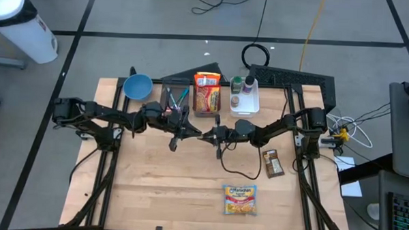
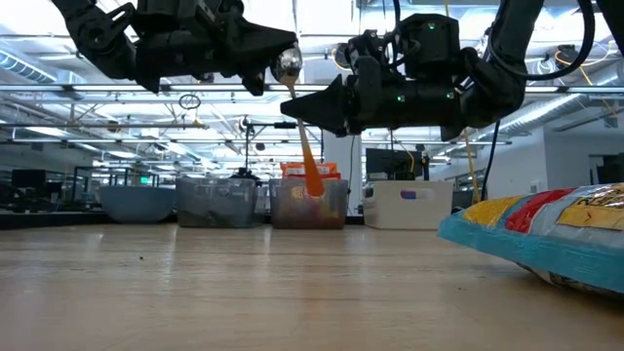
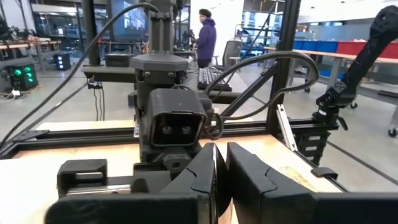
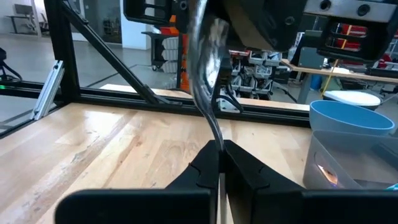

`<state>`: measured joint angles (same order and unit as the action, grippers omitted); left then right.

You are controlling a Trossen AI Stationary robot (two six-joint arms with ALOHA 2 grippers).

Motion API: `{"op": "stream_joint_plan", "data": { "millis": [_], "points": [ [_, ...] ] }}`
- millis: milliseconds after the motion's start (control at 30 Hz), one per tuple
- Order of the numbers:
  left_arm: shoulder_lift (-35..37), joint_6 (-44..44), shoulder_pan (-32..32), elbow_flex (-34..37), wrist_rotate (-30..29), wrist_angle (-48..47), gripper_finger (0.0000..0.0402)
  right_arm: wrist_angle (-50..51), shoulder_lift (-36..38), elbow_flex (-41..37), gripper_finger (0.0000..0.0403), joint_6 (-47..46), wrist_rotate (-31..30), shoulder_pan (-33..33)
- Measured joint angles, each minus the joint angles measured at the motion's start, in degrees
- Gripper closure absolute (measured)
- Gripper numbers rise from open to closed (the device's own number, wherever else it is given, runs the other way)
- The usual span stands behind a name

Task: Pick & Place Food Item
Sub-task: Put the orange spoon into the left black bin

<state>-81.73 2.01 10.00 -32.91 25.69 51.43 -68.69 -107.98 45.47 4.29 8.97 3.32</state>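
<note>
Both arms meet level above the table's middle. A spoon stands between them, its shiny bowl up and its orange handle hanging down, clear of the table. My right gripper comes from the table's right and is shut on the spoon. My left gripper comes from the left, and its fingers are closed to a thin slit at the bowl. A ramen packet lies flat near the front edge. A snack bar lies to the right. My left gripper meets the top of the spoon's bowl, level, from the table's left. Its own fingers hide the place of contact, so the kind of hold cannot be told. My right gripper pinches the spoon's thin metal neck between its two fingers, level, from the table's right, across the spoon. The spoon stands nearly upright, lifted clear, its handle hanging below the fingers.
Along the far edge stand a blue bowl, a bin of pens, a bin with another ramen packet and a white bin with bottles. A person stands in the room beyond the table.
</note>
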Motion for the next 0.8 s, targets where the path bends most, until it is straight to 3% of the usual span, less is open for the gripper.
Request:
{"op": "stream_joint_plan", "data": {
  "millis": [367, 700, 800],
  "points": [
    [0.0, -1.8, 0.0, 0.0, 2.8, -0.4, 0.0383, 0.4, 0.0, 0.0, 0.0332, -0.9, 0.2, 0.0],
    [0.0, -2.3, 0.0, 0.0, 2.5, -0.9, 0.0386, 0.9, 0.0, 0.0, 0.0215, -0.6, 0.0, -0.1],
    [0.0, -2.3, 0.0, 0.0, 2.5, -0.9, 0.0386, 1.4, 0.0, 0.0, 0.0185, -0.6, -2.9, -0.1]
  ]
}}
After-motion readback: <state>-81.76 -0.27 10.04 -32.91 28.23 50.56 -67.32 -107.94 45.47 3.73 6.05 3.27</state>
